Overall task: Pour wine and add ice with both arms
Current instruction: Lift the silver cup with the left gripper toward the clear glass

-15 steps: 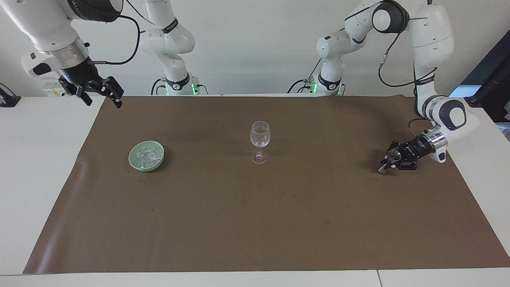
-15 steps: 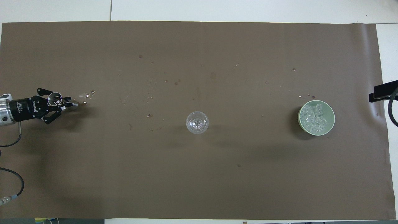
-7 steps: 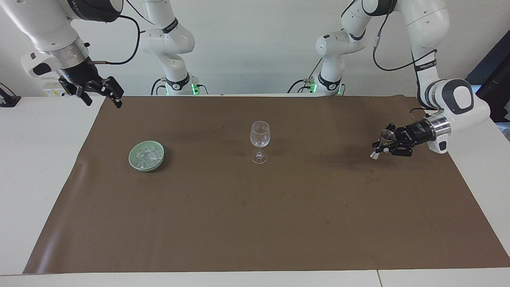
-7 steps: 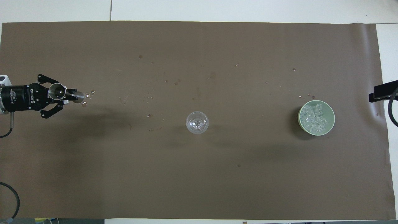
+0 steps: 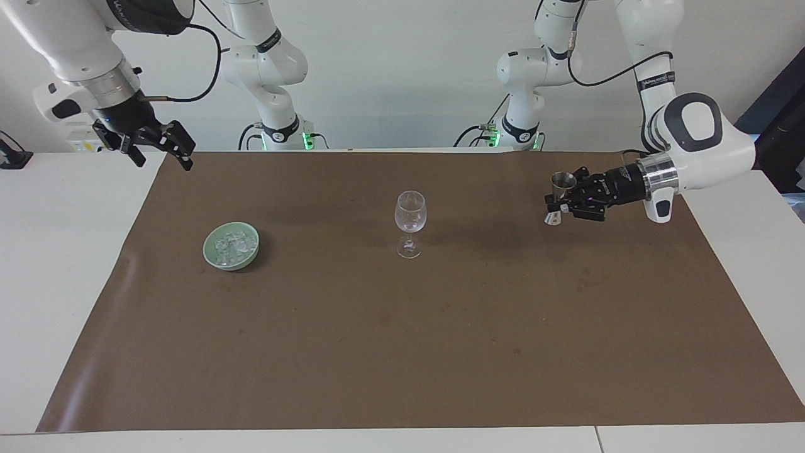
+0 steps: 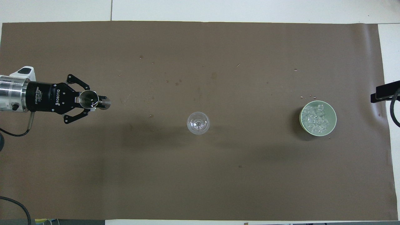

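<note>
Ice in our bowl, right arm's end | left gripper clamps jigger over mat | right gripper spread, empty; overhead shows only its tip | glass mid-mat

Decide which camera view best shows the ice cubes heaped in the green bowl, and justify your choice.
The overhead view: it looks straight into the green bowl, so the ice shows as separate clear cubes. The facing view sees the bowl slantwise, its ice a pale glassy heap.
</note>
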